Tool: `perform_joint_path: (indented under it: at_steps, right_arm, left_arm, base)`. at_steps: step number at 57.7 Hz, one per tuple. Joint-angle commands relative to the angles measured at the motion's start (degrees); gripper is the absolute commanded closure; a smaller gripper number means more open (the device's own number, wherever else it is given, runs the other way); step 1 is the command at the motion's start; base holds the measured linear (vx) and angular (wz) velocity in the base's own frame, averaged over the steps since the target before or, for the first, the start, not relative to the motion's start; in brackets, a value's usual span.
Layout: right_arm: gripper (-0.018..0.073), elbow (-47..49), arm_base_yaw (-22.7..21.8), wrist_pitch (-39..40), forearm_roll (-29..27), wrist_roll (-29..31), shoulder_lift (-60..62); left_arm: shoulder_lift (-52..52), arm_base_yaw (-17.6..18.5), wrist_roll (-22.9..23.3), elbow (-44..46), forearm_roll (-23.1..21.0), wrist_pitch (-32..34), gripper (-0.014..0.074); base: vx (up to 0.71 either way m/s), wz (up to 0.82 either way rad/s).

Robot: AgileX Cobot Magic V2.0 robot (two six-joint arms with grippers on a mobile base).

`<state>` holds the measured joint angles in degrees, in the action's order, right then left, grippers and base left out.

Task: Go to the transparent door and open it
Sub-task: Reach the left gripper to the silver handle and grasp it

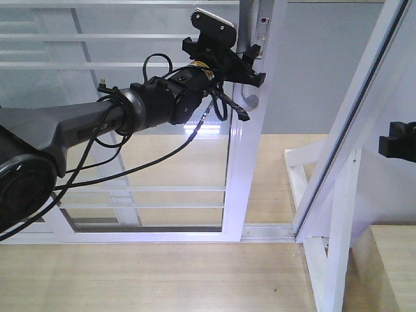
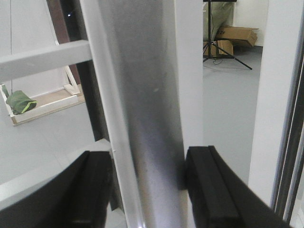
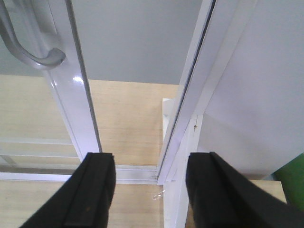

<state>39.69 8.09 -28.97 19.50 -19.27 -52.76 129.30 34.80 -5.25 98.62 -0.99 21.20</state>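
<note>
Black fingers [image 2: 209, 190] of the left hand [image 2: 148, 164] fill the bottom of the left wrist view, one on each side of the curved handle [image 2: 142, 95] of the transparent door [image 1: 242, 182]. The right-side pad touches the silver bar. A thin line of shadow shows at the other pad, so I cannot tell whether the hand is clenched on the handle or only straddles it. The front view shows the left arm reaching up to the handle, high on the door's free edge.

The right hand [image 3: 151, 164] hangs released, jaws apart with nothing between them. It looks down at the gap beside the door's handle edge.

Judging progress, the approach looks done: the robot stands right at the door and one hand is on the handle. The door's handle edge stands apart from the outer frame [image 1: 325, 214], with bare floor track [image 1: 270, 231] showing between them, so the opening seems begun. How far the door is meant to travel I cannot say. What is left, as I read it, is to draw the panel further along the track, away from that frame.

Beyond the door, on its far side, two cardboard boxes [image 2: 235, 35] sit on the grey floor next to a tripod [image 2: 223, 47]; their contents are not visible. A low white-edged wooden platform [image 2: 47, 107] behind the glass carries a green bundle [image 2: 19, 102].
</note>
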Motion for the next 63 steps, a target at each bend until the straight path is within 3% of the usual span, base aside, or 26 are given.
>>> perform_joint_path:
  at_steps: [1, 46, 63]
  right_arm:
    - [0.0138, 1.64, -0.3, 2.36, 1.09, 0.07, 0.59]
    - [0.0138, 1.64, -0.3, 2.26, 1.09, 0.0, 0.59]
    - [0.0138, 1.64, -0.3, 2.26, 0.97, 0.0, 0.59]
  left_arm:
    - [-4.52, -1.01, -0.08, 1.99, -1.94, 6.01, 0.0148]
    - [-9.87, -5.33, 0.04, 1.98, -2.37, -7.17, 0.0148]
    - [-13.05, -7.48, 0.04, 1.93, -2.37, -15.41, 0.0148]
  base:
    - [0.0, 0.0]
    - [0.0, 0.0]
    - [0.0, 0.0]
